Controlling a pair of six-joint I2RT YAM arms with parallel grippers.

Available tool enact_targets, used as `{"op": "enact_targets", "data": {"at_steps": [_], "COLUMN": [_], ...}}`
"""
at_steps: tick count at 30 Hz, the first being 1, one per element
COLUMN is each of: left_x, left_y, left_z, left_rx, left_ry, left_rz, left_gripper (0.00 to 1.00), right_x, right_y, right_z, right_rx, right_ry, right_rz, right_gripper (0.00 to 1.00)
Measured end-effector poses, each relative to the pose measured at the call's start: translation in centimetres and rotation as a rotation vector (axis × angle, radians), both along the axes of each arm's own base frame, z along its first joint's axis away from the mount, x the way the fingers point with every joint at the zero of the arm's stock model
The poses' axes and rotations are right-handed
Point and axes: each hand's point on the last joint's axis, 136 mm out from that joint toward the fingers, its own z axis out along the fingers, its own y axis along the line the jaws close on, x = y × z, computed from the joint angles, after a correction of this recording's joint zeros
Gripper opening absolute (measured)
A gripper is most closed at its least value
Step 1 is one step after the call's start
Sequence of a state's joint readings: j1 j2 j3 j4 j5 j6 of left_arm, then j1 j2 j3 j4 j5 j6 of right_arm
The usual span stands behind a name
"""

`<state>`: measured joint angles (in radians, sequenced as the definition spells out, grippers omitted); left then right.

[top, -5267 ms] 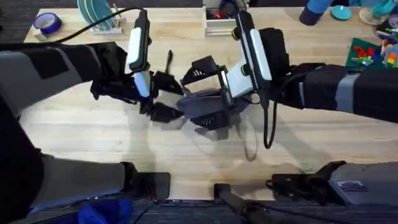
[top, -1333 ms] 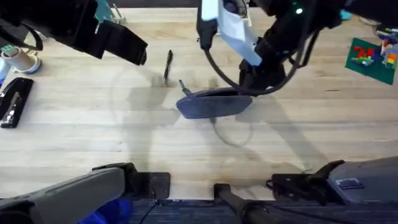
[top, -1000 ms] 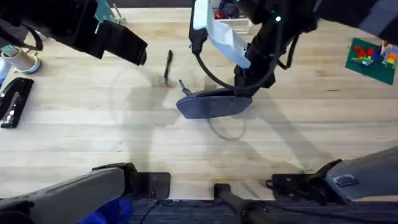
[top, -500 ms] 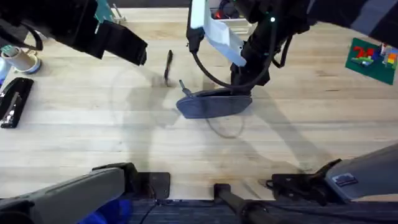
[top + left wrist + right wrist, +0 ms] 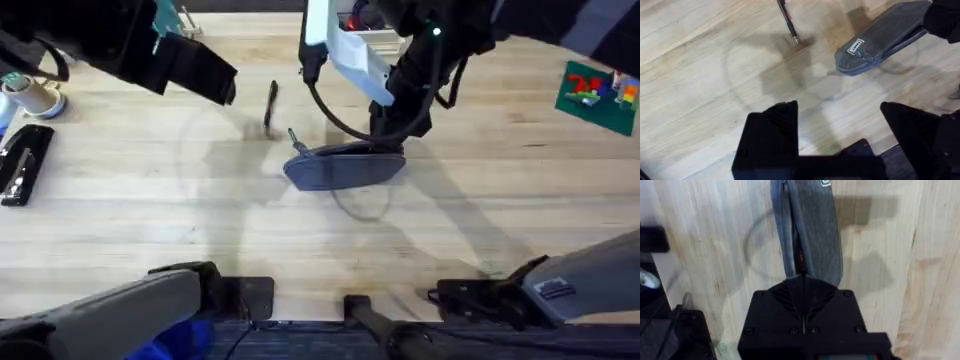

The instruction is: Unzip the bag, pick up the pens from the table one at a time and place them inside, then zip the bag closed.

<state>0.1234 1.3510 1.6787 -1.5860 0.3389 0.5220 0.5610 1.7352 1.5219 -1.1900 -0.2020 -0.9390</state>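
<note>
The blue-grey bag (image 5: 340, 167) stands on its edge on the table (image 5: 120, 210), its length running left to right. My right gripper (image 5: 392, 138) comes down on the bag's right end. In the right wrist view the bag (image 5: 810, 230) runs out from under that gripper (image 5: 802, 287), which is shut on the fabric at the zipper line. A slim black pen (image 5: 270, 105) lies behind and left of the bag, apart from it. My left gripper (image 5: 840, 125) hangs open and empty high above the table, with the pen (image 5: 788, 20) and the bag (image 5: 880, 37) far below it.
A black stapler-like object (image 5: 20, 162) and a tape roll (image 5: 30, 95) sit at the left edge. A green brick plate (image 5: 598, 90) lies at the far right. A white tray (image 5: 352, 38) stands at the back behind the right arm.
The left arm lifted off the bag and now hangs high at the left. The right gripper has shifted right onto the bag's right end. Bag and pen have stayed put.
</note>
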Motion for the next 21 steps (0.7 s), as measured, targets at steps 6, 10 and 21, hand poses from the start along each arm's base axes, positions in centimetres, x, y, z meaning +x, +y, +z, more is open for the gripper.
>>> {"op": "enact_targets", "data": {"at_steps": [6,10,21], "left_x": [0.0,0.0,0.0], "left_y": [0.0,0.0,0.0], "left_z": [0.0,0.0,0.0], "left_rx": [0.0,0.0,0.0], "left_ry": [0.0,0.0,0.0], "left_rz": [0.0,0.0,0.0], "left_gripper": [0.995,0.995,0.995], "right_x": [0.1,0.2,0.6], "right_y": [0.1,0.2,0.9], "right_z": [-1.6,-2.3,-6.3], "right_rx": [-0.027,-0.037,-0.087], "right_ry": [0.044,0.06,0.138], "right_rz": [-0.011,-0.018,-0.054], "right_gripper": [0.032,0.033,0.032]}}
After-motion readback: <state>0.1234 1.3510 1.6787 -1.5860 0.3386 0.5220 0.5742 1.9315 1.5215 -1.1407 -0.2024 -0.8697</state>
